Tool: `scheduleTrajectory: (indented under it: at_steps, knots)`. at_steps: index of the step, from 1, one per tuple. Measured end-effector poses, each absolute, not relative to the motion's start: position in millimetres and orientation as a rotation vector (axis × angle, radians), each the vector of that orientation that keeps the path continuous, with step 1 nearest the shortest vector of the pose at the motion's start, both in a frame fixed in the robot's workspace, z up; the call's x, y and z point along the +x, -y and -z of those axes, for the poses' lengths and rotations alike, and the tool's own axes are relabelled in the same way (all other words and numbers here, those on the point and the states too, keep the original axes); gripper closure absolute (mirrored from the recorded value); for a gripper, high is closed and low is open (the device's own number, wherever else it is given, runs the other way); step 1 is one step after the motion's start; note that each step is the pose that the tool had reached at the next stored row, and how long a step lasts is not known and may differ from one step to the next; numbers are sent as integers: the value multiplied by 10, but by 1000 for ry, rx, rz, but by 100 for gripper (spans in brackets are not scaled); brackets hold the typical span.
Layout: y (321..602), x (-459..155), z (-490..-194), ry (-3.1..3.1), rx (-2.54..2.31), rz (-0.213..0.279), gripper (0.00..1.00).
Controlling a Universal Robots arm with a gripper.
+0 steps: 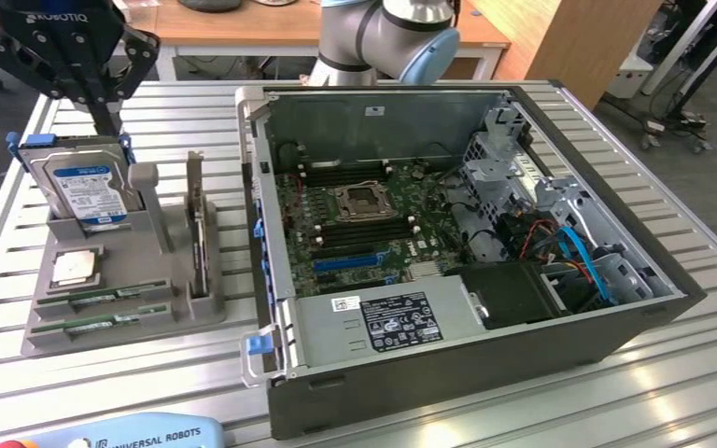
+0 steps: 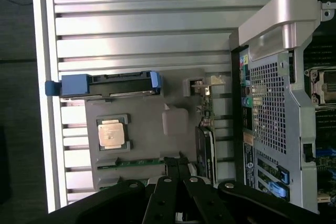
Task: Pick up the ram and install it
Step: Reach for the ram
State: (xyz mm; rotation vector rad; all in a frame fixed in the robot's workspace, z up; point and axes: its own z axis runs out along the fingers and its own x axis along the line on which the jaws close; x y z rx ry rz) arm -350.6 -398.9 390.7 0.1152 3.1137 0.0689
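My gripper (image 2: 177, 165) hangs over the grey holder (image 1: 147, 317), fingers pressed together and holding nothing. The ram (image 1: 104, 297) lies in its slot along the holder's front, so I judge that both pickup and install are left to do. The open computer case (image 1: 458, 233) stands just beside the holder. Bare table (image 1: 147, 392) runs to the near edge.

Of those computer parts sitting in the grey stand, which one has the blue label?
The silver hard drive, which stands upright on its edge. The square chip lies flat and bare, and the green ram sticks show no blue label.
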Motion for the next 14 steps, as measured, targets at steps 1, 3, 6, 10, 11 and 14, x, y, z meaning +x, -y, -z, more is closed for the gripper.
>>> scheduleTrajectory:
  at_steps: [1,3,6,10,11,14]
  knots:
    - [3988,-3518,-3907,-3114,115,-69,90]
    - [3988,-3543,-3906,-3114,115,-69,90]
    - [3988,-3581,-3904,-3114,115,-69,90]
    - [3989,-3635,-3901,-3114,115,-69,90]
    - [3988,-3647,-3900,-3114,115,-69,90]
    - [3988,-3679,-3897,-3114,115,-69,90]
